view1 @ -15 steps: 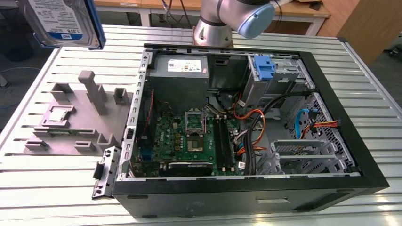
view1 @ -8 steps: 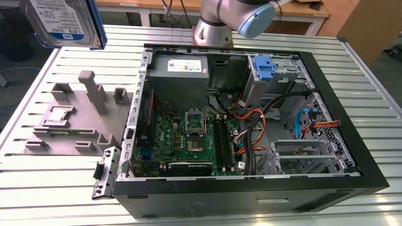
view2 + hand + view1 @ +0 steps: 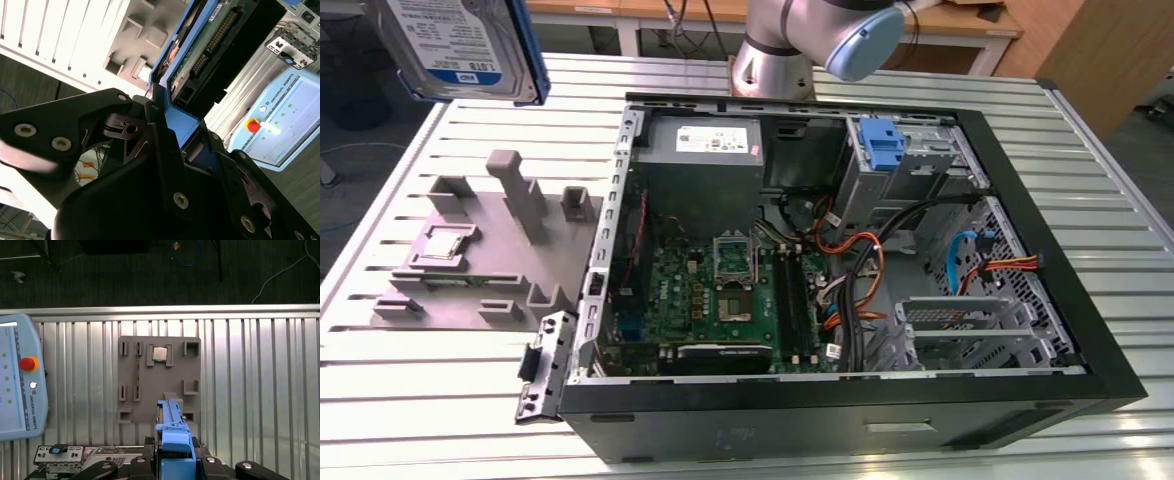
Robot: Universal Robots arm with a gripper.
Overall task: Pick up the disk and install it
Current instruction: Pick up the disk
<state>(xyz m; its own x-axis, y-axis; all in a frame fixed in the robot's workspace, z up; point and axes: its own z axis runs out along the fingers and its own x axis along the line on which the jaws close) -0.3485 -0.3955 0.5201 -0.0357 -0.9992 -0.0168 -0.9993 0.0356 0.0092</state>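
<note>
Second wrist view, up close: the black metal pincer (image 3: 180,132) is clenched on the blue plastic bracket (image 3: 161,67) at 1 end of the disk (image 3: 212,42). The drive's long axis runs straight out from the jaws, with its green circuit-board face showing. Beneath it, in the first wrist view, a grey moulded holder (image 3: 175,375) lies on the ribbed metal surface (image 3: 250,390), a small square silver chip (image 3: 160,354) seated in 1 pocket. Out to the exterior view: disk aloft, label outward, at 10 o'clock from the open computer case (image 3: 854,395), well apart from its blue-tabbed drive bay (image 3: 887,148).
</note>
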